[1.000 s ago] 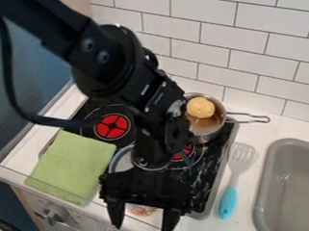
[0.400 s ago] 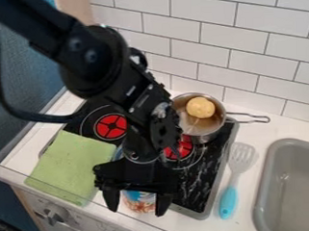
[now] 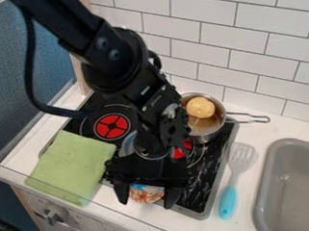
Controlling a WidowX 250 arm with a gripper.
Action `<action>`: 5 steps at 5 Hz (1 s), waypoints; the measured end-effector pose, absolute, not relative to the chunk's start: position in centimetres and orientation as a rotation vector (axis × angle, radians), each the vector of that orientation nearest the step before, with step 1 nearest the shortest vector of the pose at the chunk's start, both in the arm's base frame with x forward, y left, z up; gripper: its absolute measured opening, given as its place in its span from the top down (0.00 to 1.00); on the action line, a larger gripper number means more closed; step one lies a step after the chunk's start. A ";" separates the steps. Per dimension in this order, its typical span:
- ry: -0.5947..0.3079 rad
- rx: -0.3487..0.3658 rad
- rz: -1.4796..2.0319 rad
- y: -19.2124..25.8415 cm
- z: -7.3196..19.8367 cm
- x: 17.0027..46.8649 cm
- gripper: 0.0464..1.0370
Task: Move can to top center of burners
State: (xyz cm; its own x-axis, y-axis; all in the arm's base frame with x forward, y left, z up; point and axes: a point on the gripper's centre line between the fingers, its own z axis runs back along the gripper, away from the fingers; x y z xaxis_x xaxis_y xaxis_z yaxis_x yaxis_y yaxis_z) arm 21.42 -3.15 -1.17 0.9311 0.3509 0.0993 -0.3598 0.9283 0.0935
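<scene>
Object: cylindrical metal can with a patterned orange, white and blue wall (image 3: 146, 194). Location: near the front edge of the black glass cooktop (image 3: 206, 175), between the 2 fingers of the black gripper (image 3: 146, 198). The fingers are spread about as wide as the can, 1 on each side. Whether either finger touches the wall cannot be told.

Handling characteristics (judged):
1. Stiffness: the wall should be rigid. Moderate pressure is acceptable; excess pressure may dent the wall if the can is hollow or part-filled.
2. Weight: the contents cannot be determined. Treat the can as full, and expect a noticeable load on the lift.
3. Surface: the wall looks smooth. A curved wall offers each finger only a narrow contact strip, so the can may slip or rotate.

Grip procedure:
1. Center the can between the fingers so that they meet the wall at 2 opposite points of its widest part.
2. Take hold near mid-height. A grip close to the rim would let the base swing.
3. Close evenly on both sides, then lift straight up before any travel toward the top center of the red-centered burners (image 3: 112, 126).
4. Keep clear of the silver metal saucepan (image 3: 206, 129) at the rear.
</scene>
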 end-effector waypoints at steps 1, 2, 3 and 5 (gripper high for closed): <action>-0.114 0.100 0.357 -3.4 -1.4 22.4 0.04; -0.142 0.101 0.349 -3.3 -1.5 23.0 0.04; -0.152 0.094 0.376 -2.8 -1.5 23.4 0.03; -0.169 0.120 0.475 -0.5 -1.4 24.5 0.03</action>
